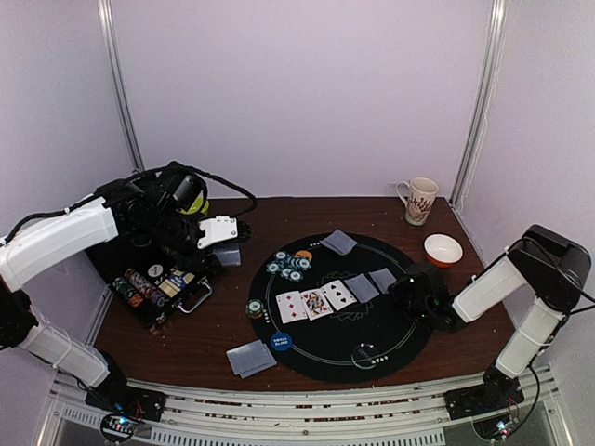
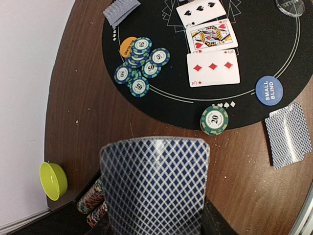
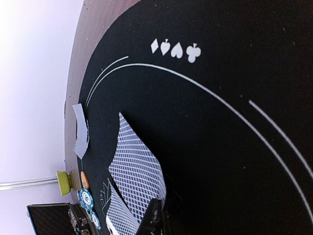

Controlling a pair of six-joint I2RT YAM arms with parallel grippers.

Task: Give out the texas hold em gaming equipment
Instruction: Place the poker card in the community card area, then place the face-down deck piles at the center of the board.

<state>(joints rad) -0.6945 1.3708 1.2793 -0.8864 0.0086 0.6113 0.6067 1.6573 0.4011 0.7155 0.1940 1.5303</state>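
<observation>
From above, the left pincer (image 1: 232, 246) hangs over the table (image 1: 214, 325), and the right pincer (image 1: 402, 288) sits low on the black mat (image 1: 372, 344). The left wrist view shows a blue-backed card (image 2: 154, 186) grasped in that pincer. The right wrist view shows its pincer clenched on the edge of a face-down card (image 3: 139, 166).

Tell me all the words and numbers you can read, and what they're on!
"SMALL BLIND": blue button disc.
"20": lone green chip.
"50": teal chips in the pile.
"3": diamonds card.
Orange disc: lettering too blurred to read.
Face card: corner mark too small to read.
</observation>
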